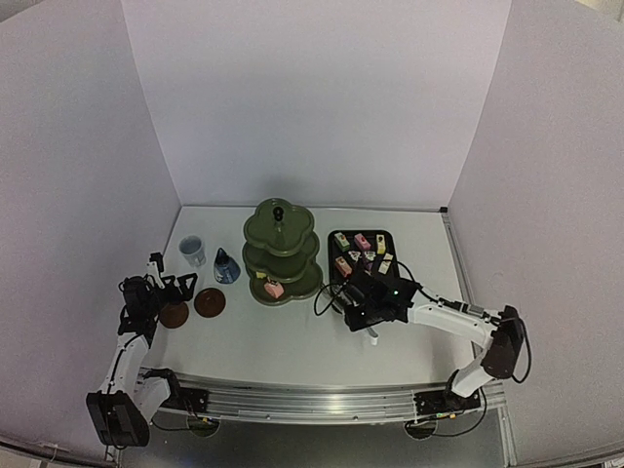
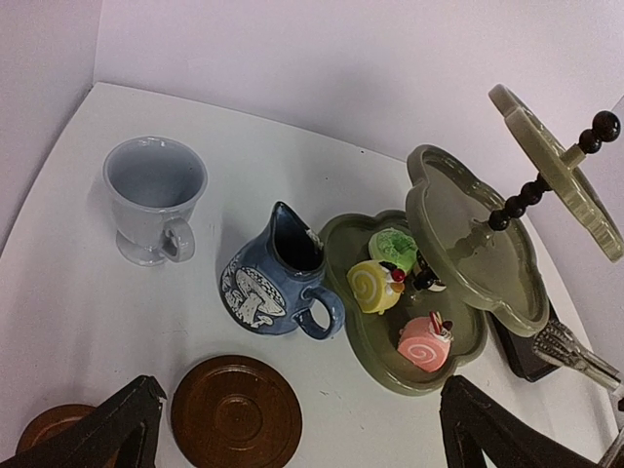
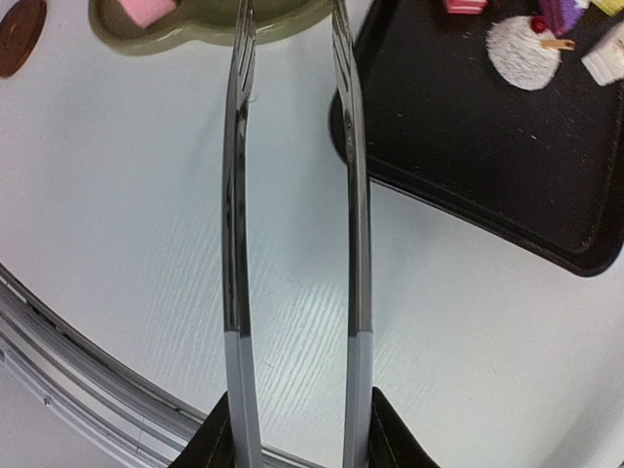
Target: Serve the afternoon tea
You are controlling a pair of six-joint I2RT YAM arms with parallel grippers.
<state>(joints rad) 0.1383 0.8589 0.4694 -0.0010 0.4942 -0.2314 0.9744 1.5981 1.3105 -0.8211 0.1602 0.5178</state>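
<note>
R gripper point(image 3: 297, 429) is clamping tongs point(image 3: 237, 195), L gripper point(image 2: 297, 400) idling open; few cakes point(image 2: 375, 286) on stand point(image 2: 458, 234), more waiting on tray point(image 3: 468, 127), cup point(image 2: 154, 195) & jug point(image 2: 273, 278) off coasters point(image 2: 236, 414).

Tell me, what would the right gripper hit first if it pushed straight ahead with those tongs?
Most likely the bottom tier of the olive-green stand: the tongs held by the right gripper point at its rim, tips at or over it. Height is hard to judge.

The top view looks down from high behind, over the whole table point(image 1: 292, 336). The left wrist looks down across the cup and jug, with the stand point(image 2: 458, 234) off to the right; the right wrist looks steeply down along the tongs point(image 3: 234, 195). All share the stand.
</note>
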